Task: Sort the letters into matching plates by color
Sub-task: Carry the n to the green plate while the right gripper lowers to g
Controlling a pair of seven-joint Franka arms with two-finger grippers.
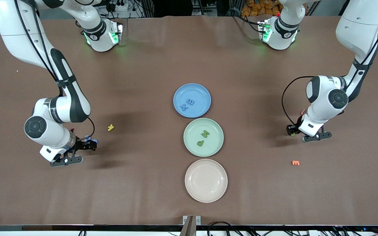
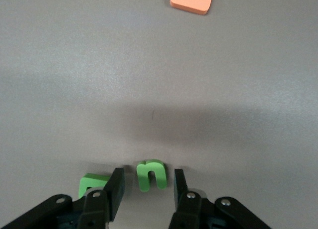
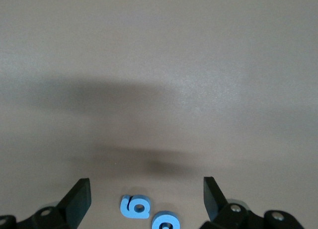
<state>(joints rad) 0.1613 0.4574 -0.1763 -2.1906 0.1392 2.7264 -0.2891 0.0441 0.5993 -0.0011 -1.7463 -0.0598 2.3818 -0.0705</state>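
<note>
Brown table (image 1: 162,49), three plates in a row at its middle, both arms low over loose letters.

Blue plate (image 1: 205,90) holds two blue letters, green plate (image 1: 217,126) two green, beige plate (image 1: 221,193) none. Left tool (image 2: 149,187), fingers partly closed about a green letter (image 2: 151,174), not yet pinching; second green piece (image 2: 89,183) just beside. Right tool (image 3: 146,199) spread wide over two blue letters (image 3: 135,206), likely before a pick. Yellow letter (image 1: 111,127) and orange letter (image 1: 295,163) lie unsorted.

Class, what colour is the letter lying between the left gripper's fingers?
Green: the letter between the left gripper fingers shows best in the left wrist view.
</note>
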